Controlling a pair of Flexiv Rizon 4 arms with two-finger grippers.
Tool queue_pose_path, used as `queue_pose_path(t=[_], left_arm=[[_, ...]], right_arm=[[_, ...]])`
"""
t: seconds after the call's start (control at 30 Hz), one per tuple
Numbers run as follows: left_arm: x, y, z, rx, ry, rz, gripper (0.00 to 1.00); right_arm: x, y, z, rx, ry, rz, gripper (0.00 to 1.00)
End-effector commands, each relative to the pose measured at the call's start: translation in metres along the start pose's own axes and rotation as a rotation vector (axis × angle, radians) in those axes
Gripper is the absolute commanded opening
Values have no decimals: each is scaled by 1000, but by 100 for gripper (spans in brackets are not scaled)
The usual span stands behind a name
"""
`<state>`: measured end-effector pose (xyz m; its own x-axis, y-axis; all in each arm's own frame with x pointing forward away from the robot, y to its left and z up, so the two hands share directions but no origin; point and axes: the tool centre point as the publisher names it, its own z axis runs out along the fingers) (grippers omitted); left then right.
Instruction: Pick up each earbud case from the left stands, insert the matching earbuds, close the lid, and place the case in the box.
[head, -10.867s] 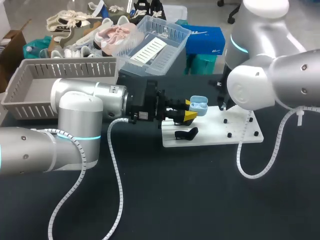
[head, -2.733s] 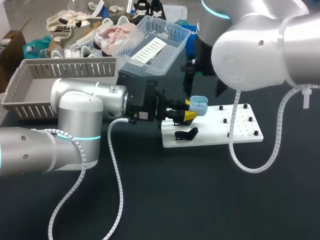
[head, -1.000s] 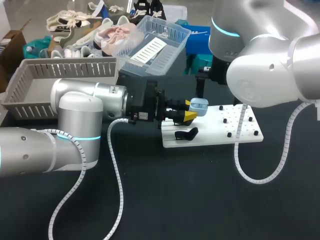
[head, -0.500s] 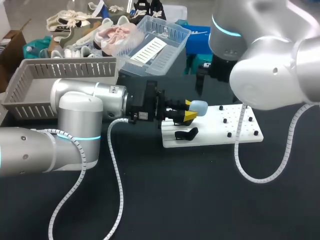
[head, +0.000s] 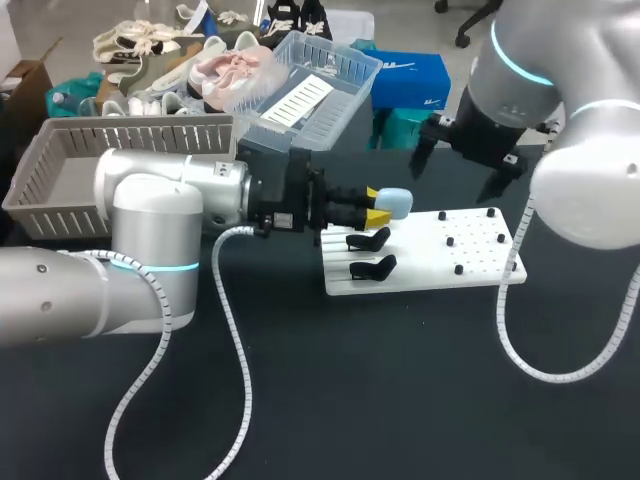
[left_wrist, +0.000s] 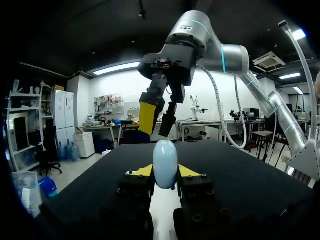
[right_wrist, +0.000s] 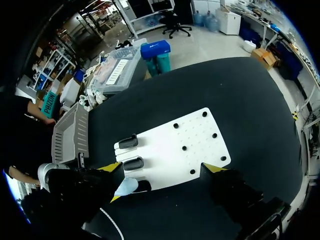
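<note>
**A:** From overhead, where is the case?

**B:** The pale blue earbud case (head: 394, 203) is pinched in the yellow tips of the left gripper (head: 377, 207), lid closed. It hangs over the left end of the white board (head: 440, 250), near the middle of the bench (head: 380, 390). The two black stands (head: 370, 240) under it are bare.

**A:** Where does it go?

**B:** Into the grey basket (head: 60, 170) at the bench's back left corner, I judge. That lies behind the gripper, back along the left arm (head: 150, 200), whose forearm is stretched level and points right. The left arm is much the nearer, and it already carries the load.

**A:** The other arm?

**B:** The right gripper (head: 453, 183) hangs above the board's back edge with its fingers spread, holding nothing.

**A:** And the left wrist camera?

**B:** The case (left_wrist: 165, 164) shows as a tall oval clamped from both sides between the fingers (left_wrist: 186, 171), its long axis upright. The right gripper (left_wrist: 158, 122) is ahead of it and higher, well apart.

**A:** The right wrist camera?

**B:** It looks down with its own fingers gaping wide over the board (right_wrist: 170, 145). The case (right_wrist: 126, 187) sits off the board's left end, beside the stands (right_wrist: 133, 163). The basket (right_wrist: 75, 132) lies further that way, past the left arm. So I reckon the swing goes away from the board toward that corner, with the release coming only once the case is over the basket.
</note>
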<state>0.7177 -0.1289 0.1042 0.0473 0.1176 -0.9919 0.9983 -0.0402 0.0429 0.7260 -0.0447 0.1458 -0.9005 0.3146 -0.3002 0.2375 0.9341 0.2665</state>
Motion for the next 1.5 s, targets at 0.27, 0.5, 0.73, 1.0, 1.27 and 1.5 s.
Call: queue_pose_path(t=[0.27,0.5,0.73,1.0,1.27,1.5], left_arm=[[-19,-6,-34,-179,67,-89,0],[-21,-7,-67,-273,125,-133,0],[-13,-5,-99,-369,167,-176,0],[-3,-2,-136,-482,232,-209,0],[13,7,-175,-604,274,-260,0],[29,18,-204,-691,359,-264,0]], right_arm=[[5,-5,5,-86,-40,-18,100],[4,-2,6,-119,-43,-43,100],[7,-5,11,-112,-14,-64,100],[10,-19,14,-96,-7,-49,100],[14,-24,18,-96,11,-30,100],[17,-25,20,-95,19,-30,100]])
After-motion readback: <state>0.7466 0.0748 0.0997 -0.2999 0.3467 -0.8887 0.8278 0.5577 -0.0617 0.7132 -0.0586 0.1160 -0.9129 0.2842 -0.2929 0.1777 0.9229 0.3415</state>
